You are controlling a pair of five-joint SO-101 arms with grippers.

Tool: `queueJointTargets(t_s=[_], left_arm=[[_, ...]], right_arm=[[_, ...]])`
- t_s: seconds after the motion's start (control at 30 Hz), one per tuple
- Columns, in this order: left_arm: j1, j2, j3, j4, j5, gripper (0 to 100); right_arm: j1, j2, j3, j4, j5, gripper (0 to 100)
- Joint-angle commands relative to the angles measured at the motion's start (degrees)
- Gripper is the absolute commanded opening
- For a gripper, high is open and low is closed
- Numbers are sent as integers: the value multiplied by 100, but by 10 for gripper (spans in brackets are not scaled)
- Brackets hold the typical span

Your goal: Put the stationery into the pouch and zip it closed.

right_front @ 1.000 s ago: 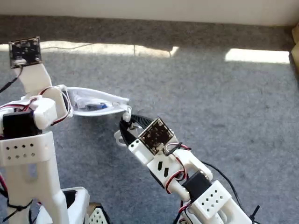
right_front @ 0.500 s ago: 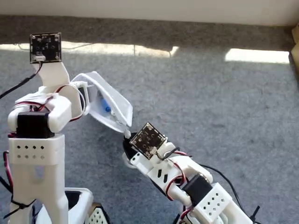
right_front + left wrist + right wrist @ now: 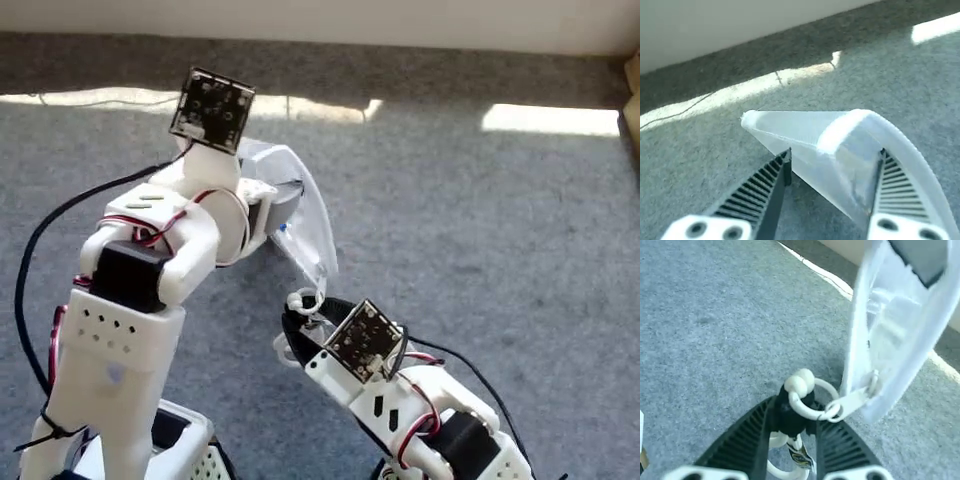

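Note:
A translucent white pouch (image 3: pixel 308 222) hangs off the carpet, tilted steeply, with a blue item (image 3: pixel 285 229) faintly visible inside. My left gripper (image 3: pixel 835 155) is open at the pouch (image 3: pixel 840 145) near its upper end, with one ribbed finger on each side. In the high view this gripper (image 3: pixel 272 205) sits just under its arm's wrist. At the pouch's lower end a white ring and bead (image 3: pixel 802 392) hang from the zip slider (image 3: pixel 852 400). My right gripper (image 3: pixel 792 412) is shut on the black zipper pull (image 3: pixel 787 417) below them, and the same gripper (image 3: pixel 300 318) is clear of the pouch's lowest corner.
Grey carpet (image 3: pixel 500 230) covers the floor, open to the right of both arms. A pale wall (image 3: pixel 320 20) runs along the back above sunlit strips (image 3: pixel 550 120). A thin cable (image 3: pixel 60 100) lies at the back left. A brown edge (image 3: pixel 632 90) shows at the far right.
The left arm has swung right and raised the pouch from nearly flat to steeply hanging. The right gripper, still on the zipper pull, has followed down and to the right.

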Motion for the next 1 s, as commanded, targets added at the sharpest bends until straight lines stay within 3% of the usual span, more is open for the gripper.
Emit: queueJointTargets(t_s=[0.0,0.17,0.33,0.53,0.7,0.97], left_arm=[[646,-13,-470,-167,-290,266],[1165,4,-453,-422,-571,266],[1191,-31,-505,-457,-571,266],[963,-57,-514,-387,-580,266],[576,-189,-505,132,-1134,266],[418,-1508,-277,1169,-1899,266]], right_arm=[[-31,-163,-57,66,26,4],[48,-171,-48,66,26,4],[567,-171,-48,66,53,4],[620,-171,-48,57,53,4],[822,-180,-101,75,53,4],[1279,-154,-110,171,53,4]])
